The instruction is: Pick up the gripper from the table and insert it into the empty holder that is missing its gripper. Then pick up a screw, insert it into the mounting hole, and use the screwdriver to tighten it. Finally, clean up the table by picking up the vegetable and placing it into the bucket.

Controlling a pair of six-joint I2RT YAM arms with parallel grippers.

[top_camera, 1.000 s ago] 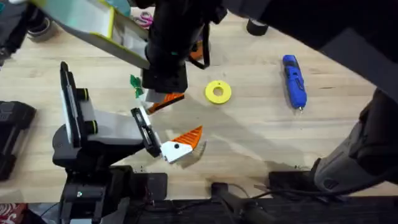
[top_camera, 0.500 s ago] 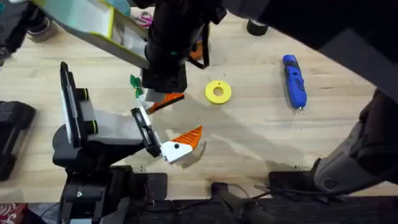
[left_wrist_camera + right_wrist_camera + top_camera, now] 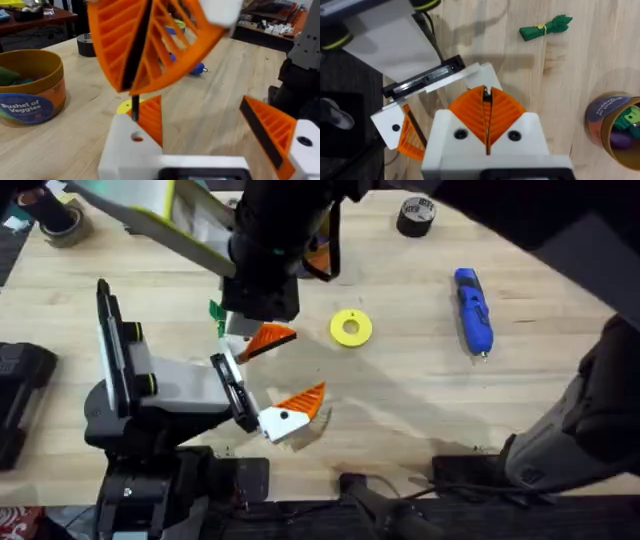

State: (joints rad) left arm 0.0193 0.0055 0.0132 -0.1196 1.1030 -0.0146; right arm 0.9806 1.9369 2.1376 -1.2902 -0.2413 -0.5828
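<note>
My right gripper [image 3: 134, 92] [image 3: 486, 92] [image 3: 262, 340] is shut on the screw [image 3: 135, 106], a thin dark shaft hanging point-down just above the mounting hole [image 3: 136, 136] in the white holder [image 3: 125, 150]. The orange ribbed gripper [image 3: 151, 120] stands seated in that holder. My left gripper [image 3: 200, 107] [image 3: 270, 375] is open, and its other finger also bears an orange tip [image 3: 270, 127]. The blue screwdriver [image 3: 474, 310] lies at the right of the table. Next to the right gripper lies the green vegetable [image 3: 545, 27] [image 3: 217, 318]. The bucket [image 3: 30, 95] [image 3: 615, 132] holds toy vegetables.
A yellow disc [image 3: 350, 328] lies mid-table between the grippers and the screwdriver. A black tape roll [image 3: 415, 215] sits at the back. The right arm [image 3: 280, 240] reaches across the table's far side, large and dark.
The right arm has shifted slightly, uncovering the tape roll at the back. Its shut orange pads have moved a little over the left gripper. The left arm has stayed still.
</note>
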